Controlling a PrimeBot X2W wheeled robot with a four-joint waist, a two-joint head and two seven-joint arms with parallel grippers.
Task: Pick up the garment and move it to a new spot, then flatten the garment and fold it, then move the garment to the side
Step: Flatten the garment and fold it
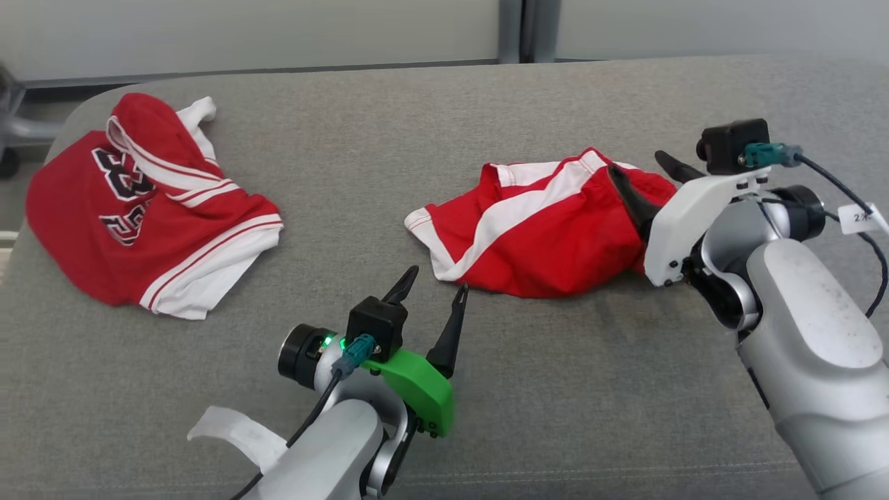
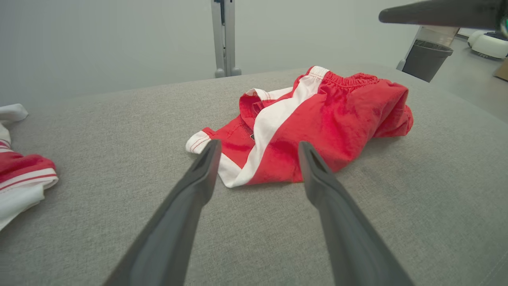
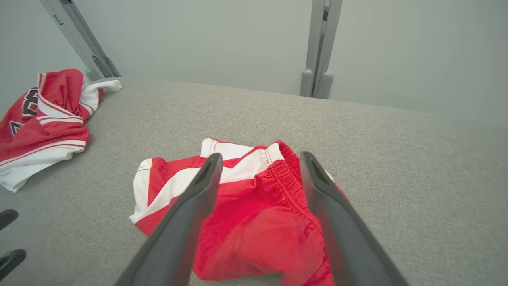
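Observation:
The garment [image 1: 542, 229] is a crumpled pair of red shorts with white stripes, lying in the middle of the grey cloth-covered surface [image 1: 444, 104]. My left gripper [image 1: 437, 280] is open just in front of the shorts' near left hem, fingers apart with nothing between them. In the left wrist view the garment [image 2: 317, 119] lies just past the left gripper [image 2: 258, 146]. My right gripper [image 1: 637, 163] is open above the shorts' right, waistband end. In the right wrist view the garment [image 3: 254, 206] shows between and under the spread right gripper [image 3: 260, 156], not pinched.
A red and white jersey [image 1: 139, 201] with dark numbers lies heaped at the far left of the surface. Bare grey cloth separates it from the shorts. A pale wall and an upright post [image 2: 224, 39] stand behind, and a dark bin [image 2: 426, 53] sits beyond the right edge.

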